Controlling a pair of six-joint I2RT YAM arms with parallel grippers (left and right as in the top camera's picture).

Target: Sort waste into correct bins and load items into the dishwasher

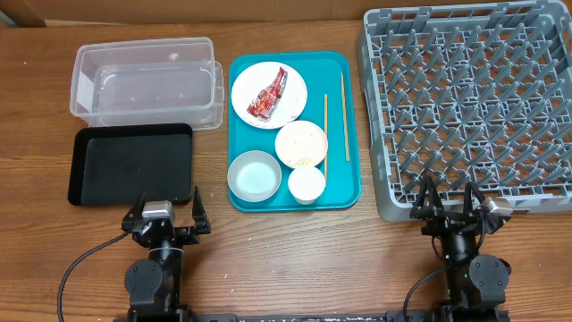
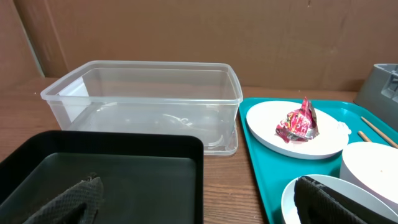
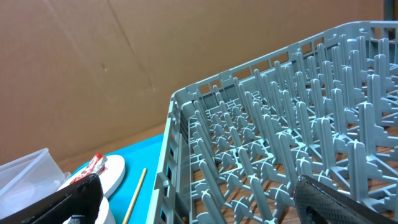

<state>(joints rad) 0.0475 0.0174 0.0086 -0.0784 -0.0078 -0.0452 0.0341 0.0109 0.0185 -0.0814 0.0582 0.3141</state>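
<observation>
On the teal tray (image 1: 246, 139), a red wrapper (image 1: 268, 95) lies on the pale-pink plate (image 1: 248, 85). Below it are a pale bowl with rice grains (image 1: 301, 143), a grey-blue bowl (image 1: 254, 175) and a small white cup (image 1: 307, 183). Two chopsticks (image 1: 345, 116) lie along the tray's right side. The clear tub (image 1: 147, 80) and black tray (image 1: 131, 164) stand left of it, the grey dish rack (image 1: 469, 98) right. My left gripper (image 1: 166, 213) (image 2: 199, 199) is open near the black tray's front edge. My right gripper (image 1: 451, 204) (image 3: 199, 199) is open at the rack's front edge. I cannot make out a tissue.
The wrapper (image 2: 300, 120) on its plate, the tub (image 2: 149, 93) and the black tray (image 2: 106, 174) show in the left wrist view. The rack (image 3: 280, 143) fills the right wrist view. Brown cardboard stands behind the table.
</observation>
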